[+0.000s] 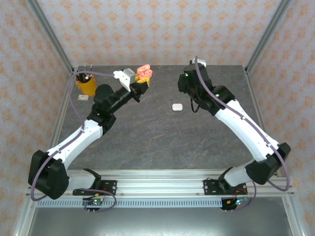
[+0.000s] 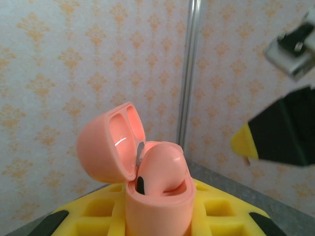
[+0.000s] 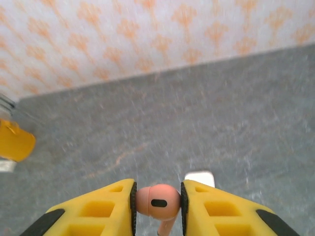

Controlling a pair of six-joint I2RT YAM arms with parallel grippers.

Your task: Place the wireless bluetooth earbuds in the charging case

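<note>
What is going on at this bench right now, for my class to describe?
The left gripper holds the coral-pink charging case up off the table. The lid is flipped open, and a first earbud looks to be seated inside. The right gripper pinches a second earbud, also coral-pink, that is not yet at the case. A white case lies on the table between the arms.

Bottom edge crops the stem of the coral earbud (image 3: 157, 202).
</note>
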